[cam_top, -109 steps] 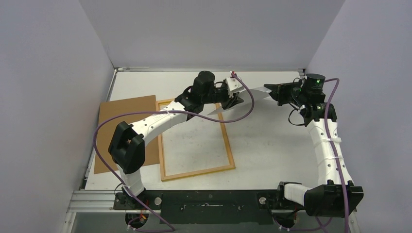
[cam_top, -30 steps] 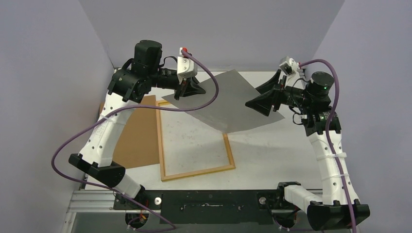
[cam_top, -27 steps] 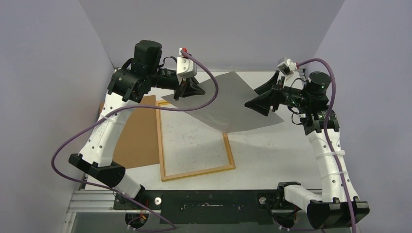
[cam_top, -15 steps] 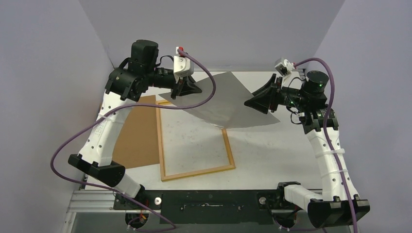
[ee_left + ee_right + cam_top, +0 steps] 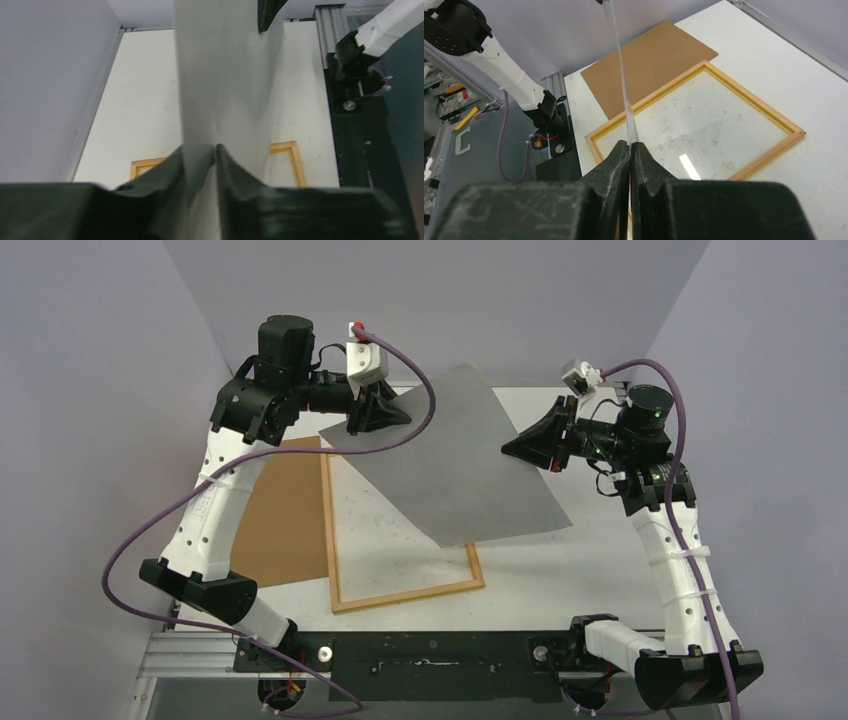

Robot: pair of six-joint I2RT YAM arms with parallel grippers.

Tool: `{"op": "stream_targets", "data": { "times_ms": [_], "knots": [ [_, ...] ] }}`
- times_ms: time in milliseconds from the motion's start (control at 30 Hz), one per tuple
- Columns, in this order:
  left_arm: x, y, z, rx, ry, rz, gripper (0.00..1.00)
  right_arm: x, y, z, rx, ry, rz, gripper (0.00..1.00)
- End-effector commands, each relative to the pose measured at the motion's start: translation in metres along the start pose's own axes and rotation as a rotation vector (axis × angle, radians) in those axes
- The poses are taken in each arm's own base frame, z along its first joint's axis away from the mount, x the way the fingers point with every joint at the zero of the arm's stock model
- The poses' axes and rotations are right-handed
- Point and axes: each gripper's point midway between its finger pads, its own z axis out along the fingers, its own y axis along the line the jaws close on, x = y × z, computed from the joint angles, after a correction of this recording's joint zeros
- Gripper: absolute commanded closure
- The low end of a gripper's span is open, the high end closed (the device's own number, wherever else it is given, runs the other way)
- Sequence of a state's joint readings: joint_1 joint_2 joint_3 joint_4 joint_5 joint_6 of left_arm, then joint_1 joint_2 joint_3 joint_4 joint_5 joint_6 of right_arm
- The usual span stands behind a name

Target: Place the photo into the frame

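Top external view: the rectangular paper photo (image 5: pixel 458 458), grey back showing, hangs tilted over the thin light-wood frame (image 5: pixel 410 597). The right claw (image 5: pixel 510 448), open a moment ago, now clamps its edge while the left claw (image 5: pixel 400 412) loosens its pinch, so the right one is taking over the hold.

My left arm (image 5: pixel 212 508) and right arm (image 5: pixel 680 570) look alike: white link shells dotted with small holes, joined by chunky black motor housings. A purple cable (image 5: pixel 500 135) loops loosely along each one up to a small white camera box (image 5: pixel 361 360) at the wrist. The left fingers (image 5: pixel 162 175) and right fingers (image 5: pixel 649 172) are matte black wedges. Both bases share a black mounting plate (image 5: pixel 430 665) with two silver bolts (image 5: pixel 324 652).
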State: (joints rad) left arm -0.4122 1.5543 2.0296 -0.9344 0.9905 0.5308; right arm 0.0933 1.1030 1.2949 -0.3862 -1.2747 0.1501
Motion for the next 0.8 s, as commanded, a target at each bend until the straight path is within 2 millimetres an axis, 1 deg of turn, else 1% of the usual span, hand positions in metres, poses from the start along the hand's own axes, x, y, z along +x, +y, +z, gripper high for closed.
{"op": "stream_targets", "data": {
  "times_ms": [0,100,133,167,200,267,300,333,367,433,467,500,633,700,767],
  "knots": [
    [-0.017,0.016,-0.007,-0.092,-0.041,0.029,0.69,-0.025,0.003,0.000,0.046,-0.038,-0.043,1.00],
    [-0.014,0.029,-0.013,-0.188,-0.031,0.025,0.32,-0.040,-0.004,0.005,0.094,-0.081,0.054,1.00],
    [-0.014,0.036,-0.017,-0.236,-0.038,0.030,0.25,-0.042,-0.009,0.007,0.118,-0.073,0.102,1.00],
    [-0.012,0.043,-0.021,-0.286,-0.042,0.030,0.21,-0.040,-0.013,0.009,0.142,-0.051,0.138,1.00],
    [-0.015,0.046,-0.028,-0.343,-0.056,0.039,0.18,-0.036,-0.020,0.011,0.185,-0.020,0.165,1.00],
    [-0.012,0.059,-0.041,-0.466,-0.078,0.044,0.13,-0.028,-0.021,0.017,0.221,0.024,0.188,1.00],
    [-0.004,0.068,-0.048,-0.542,-0.075,0.034,0.11,-0.026,-0.022,0.021,0.235,0.026,0.201,1.00],
    [-0.004,0.074,-0.056,-0.603,-0.084,0.034,0.09,-0.025,-0.023,0.026,0.240,0.019,0.224,1.00],
    [-0.003,0.078,-0.063,-0.658,-0.089,0.029,0.04,-0.025,-0.027,0.032,0.249,0.002,0.252,1.00],
    [0.000,0.086,-0.077,-0.745,-0.069,0.004,0.03,-0.025,-0.044,0.040,0.308,-0.046,0.354,1.00],
    [0.004,0.090,-0.084,-0.791,-0.048,-0.030,0.03,-0.025,-0.048,0.046,0.310,-0.065,0.420,1.00],
    [0.009,0.094,-0.090,-0.835,-0.026,-0.066,0.03,-0.024,-0.054,0.049,0.321,-0.073,0.451,1.00],
    [0.041,0.112,-0.116,-1.016,0.067,-0.203,0.03,-0.015,-0.078,0.056,0.387,-0.101,0.501,1.00],
    [0.057,0.112,-0.120,-1.038,0.103,-0.256,0.03,-0.005,-0.091,0.062,0.407,-0.076,0.557,1.00],
    [0.073,0.105,-0.115,-0.988,0.138,-0.301,0.14,0.012,-0.108,0.072,0.454,-0.063,0.656,1.00]
  ]
}}
